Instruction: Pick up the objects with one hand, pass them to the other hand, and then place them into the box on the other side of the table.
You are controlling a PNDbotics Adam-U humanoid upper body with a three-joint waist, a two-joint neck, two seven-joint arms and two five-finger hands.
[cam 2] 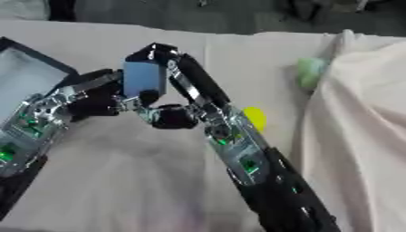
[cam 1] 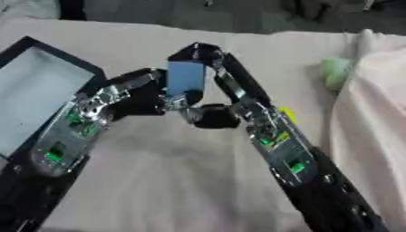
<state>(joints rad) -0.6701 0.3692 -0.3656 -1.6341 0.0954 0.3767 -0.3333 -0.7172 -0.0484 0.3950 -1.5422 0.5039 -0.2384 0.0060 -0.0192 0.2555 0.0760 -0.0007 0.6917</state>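
Box [cam 1: 36,86] left — block [cam 1: 186,77] between hands.

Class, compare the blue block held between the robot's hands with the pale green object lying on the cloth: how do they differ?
The blue block is flat-faced and rectangular; the pale green object looks rounded and soft-edged. The blue block is held up between the left hand and right hand; the pale green object lies untouched on the cloth.

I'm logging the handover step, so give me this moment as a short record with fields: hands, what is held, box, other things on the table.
stage: handover above the table middle
held thing: blue block, upright between both hands
right hand: fingers curled over the block's top
left hand: fingers curled at the block's lower side
box: at the table's left, open
other things: green object at far right; yellow object beside the right arm
table cover: beige cloth
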